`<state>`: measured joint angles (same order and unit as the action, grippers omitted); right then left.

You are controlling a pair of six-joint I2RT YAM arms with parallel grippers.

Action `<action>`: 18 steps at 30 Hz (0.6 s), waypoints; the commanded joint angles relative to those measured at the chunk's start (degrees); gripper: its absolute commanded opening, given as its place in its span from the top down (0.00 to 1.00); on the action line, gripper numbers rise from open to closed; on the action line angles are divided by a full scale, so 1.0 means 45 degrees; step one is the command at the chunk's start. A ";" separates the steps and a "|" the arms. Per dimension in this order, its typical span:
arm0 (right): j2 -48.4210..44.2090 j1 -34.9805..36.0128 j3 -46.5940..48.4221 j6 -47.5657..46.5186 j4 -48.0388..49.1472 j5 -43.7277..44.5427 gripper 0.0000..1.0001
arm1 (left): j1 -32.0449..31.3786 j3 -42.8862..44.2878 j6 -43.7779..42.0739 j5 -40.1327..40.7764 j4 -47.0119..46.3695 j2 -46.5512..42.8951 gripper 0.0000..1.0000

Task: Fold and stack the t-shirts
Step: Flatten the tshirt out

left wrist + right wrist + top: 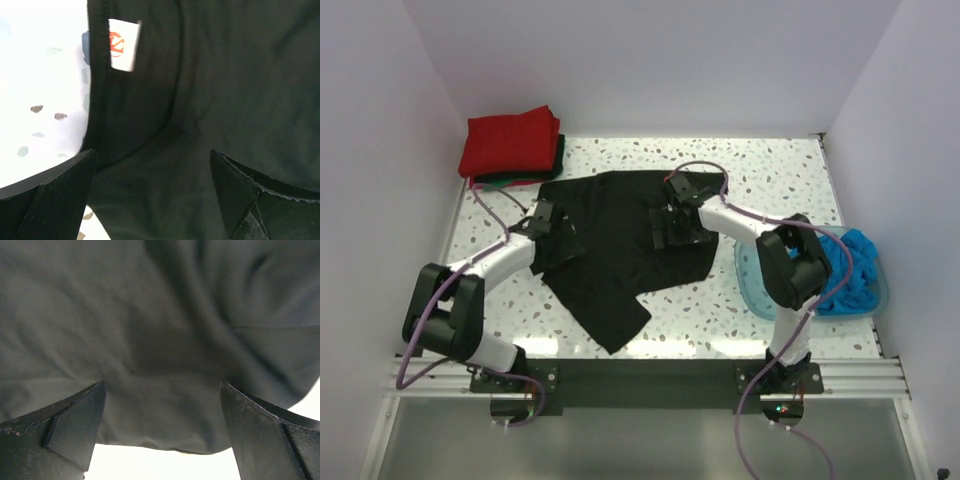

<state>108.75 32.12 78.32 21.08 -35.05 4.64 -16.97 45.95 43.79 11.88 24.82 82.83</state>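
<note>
left gripper (155,170) jaws apart, empty, over black t-shirt (615,255) by neck label (122,44) | right gripper (162,405) jaws apart, empty, over same shirt | shirt mid-table, spread, not folded | done: red t-shirt (508,145) folded atop green t-shirt (525,181), far-left corner | left: black, then blue t-shirt (853,262) (bunched in tub (752,292))

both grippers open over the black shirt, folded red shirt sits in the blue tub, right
No. The folded red shirt lies at the far left corner on a green shirt, not in the tub, as the top external view shows. The left gripper and right gripper are open over the black shirt.
</note>
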 commanded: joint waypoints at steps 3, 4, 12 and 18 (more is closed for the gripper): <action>0.1144 0.0947 0.0211 0.1701 0.0736 -0.0328 0.01 | 0.1150 0.0121 -0.0238 -0.0413 -0.1294 0.1026 0.00; 0.1359 0.1161 0.0618 0.1779 0.0738 -0.0406 0.01 | 0.1406 0.0101 -0.0355 -0.0529 -0.1374 0.1298 0.00; 0.2769 0.3253 0.3745 0.1780 0.0055 -0.0642 0.01 | 0.3261 0.0587 -0.0708 -0.0043 -0.0986 0.1985 0.00; -0.0018 0.3137 0.2910 0.1604 0.0015 0.1172 0.01 | 0.4182 0.1253 -0.0962 -0.0003 -0.0439 0.1265 0.00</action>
<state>118.93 48.21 92.27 27.66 -34.48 4.78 0.05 49.08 41.01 10.96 20.71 90.24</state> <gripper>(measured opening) 0.986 0.997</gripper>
